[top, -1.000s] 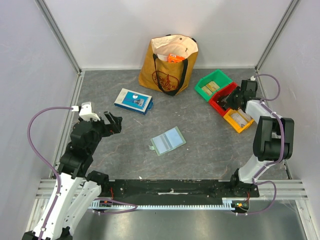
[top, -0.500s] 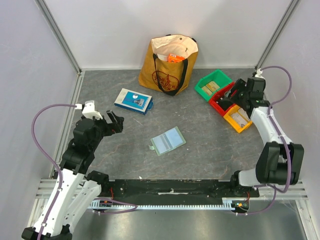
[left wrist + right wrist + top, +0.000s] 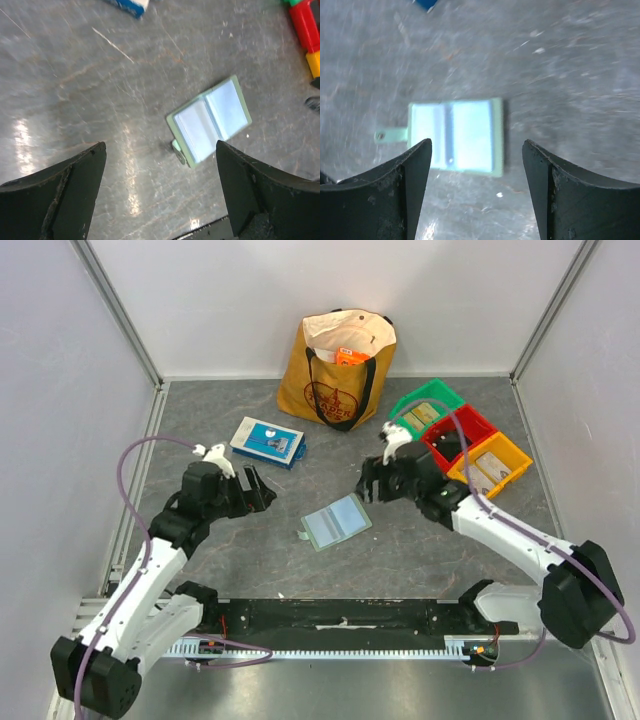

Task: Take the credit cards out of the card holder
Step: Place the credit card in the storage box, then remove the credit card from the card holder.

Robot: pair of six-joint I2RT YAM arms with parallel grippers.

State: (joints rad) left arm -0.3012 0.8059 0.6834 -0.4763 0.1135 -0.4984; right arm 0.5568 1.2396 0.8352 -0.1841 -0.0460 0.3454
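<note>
The pale green card holder (image 3: pixel 337 522) lies open and flat on the grey table, its bluish clear pockets up and a small tab at its left end. It also shows in the left wrist view (image 3: pixel 210 121) and the right wrist view (image 3: pixel 455 136). No credit card shows; any in the pockets are hidden. My left gripper (image 3: pixel 262 492) is open and empty, left of the holder and above the table. My right gripper (image 3: pixel 368 486) is open and empty, just above and behind the holder's right end.
A blue-and-white flat box (image 3: pixel 267 442) lies at the back left. A brown tote bag (image 3: pixel 337 368) stands at the back. Green (image 3: pixel 428 407), red (image 3: pixel 461 430) and yellow (image 3: pixel 492 462) bins sit at the back right. Walls enclose the table.
My right arm has swung from the bins at the back right to the middle, over the card holder. My left gripper has moved right and forward toward the holder. The holder has not moved.
</note>
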